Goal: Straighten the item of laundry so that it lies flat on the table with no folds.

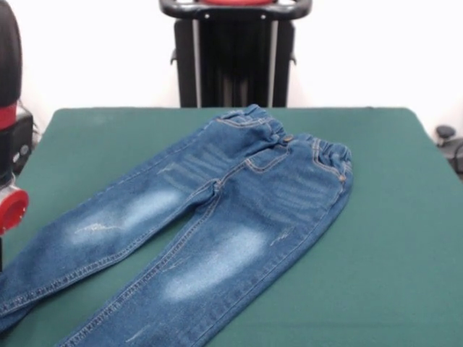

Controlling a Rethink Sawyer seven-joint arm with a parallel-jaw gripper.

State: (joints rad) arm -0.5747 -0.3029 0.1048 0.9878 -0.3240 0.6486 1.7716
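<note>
blue denim jeans [217,224] lay on the green desk [391,238], front side up, waistband toward the far edge, both legs running down toward the near left corner and out of frame at the bottom and left. legs were spread in a narrow v with bare felt showing between them. pale faded patches showed on both thighs. waistband was bunched and gathered, elastic, with a slight lift at its far left end. cloth looked mostly flat already; only small ripples near the waistband and crotch seam. hems were not visible, so could not tell if the leg ends were folded.

handling guess: soft, limp, light for its size, but denim is thicker than most cloth and should hold a pinch well. felt top probably drags on it, so pulling would stretch out wrinkles rather than slide the whole piece. best holds likely the thick waistband edge or a leg hem; seams give a firm ridge to pinch.

hand was only partly in frame, so its state could not be told, open or closed. only the pedestal [235,54] showed behind the desk, past the waistband, and the hand's red and black gear [11,144] at the left edge beside the left leg.
</note>
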